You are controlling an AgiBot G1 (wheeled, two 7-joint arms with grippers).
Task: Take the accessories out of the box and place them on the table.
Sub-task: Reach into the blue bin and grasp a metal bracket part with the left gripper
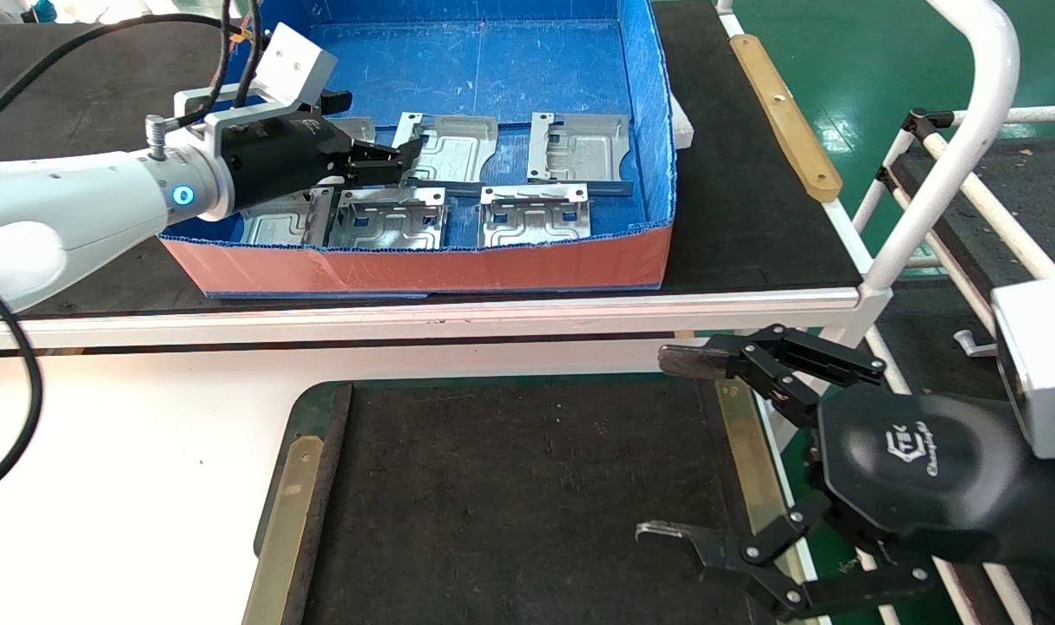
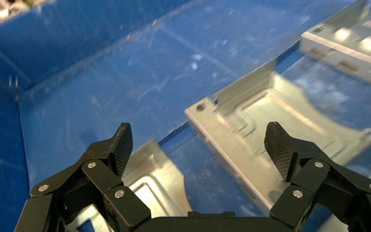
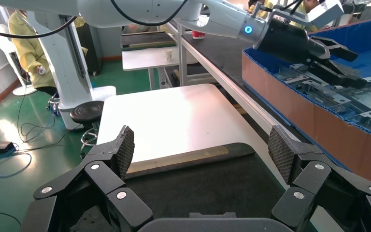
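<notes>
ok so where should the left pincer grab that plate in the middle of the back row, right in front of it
Probably by the raised flange along its long edge. That plate lies flat on the box floor, so the flat ribbed face offers nothing to pinch, while the bent-up edge stands proud. The left pincer, open and just above it, could drop from above with one finger on each side of that flange.

Box (image 1: 492,61): blue inside w/ pale scuffs, outer front wall orange-red. Plates (image 1: 534,214): shiny silver. Counter (image 1: 128,451): white top; mat (image 1: 527,495) dark charcoal, green-edged, brass-coloured strips at sides. Left claw (image 1: 410,161): black, arm white w/ blue glowing ring. Right claw (image 1: 675,443): black, cross-hatched pads (image 3: 282,152). Floor (image 1: 840,52): green.
</notes>
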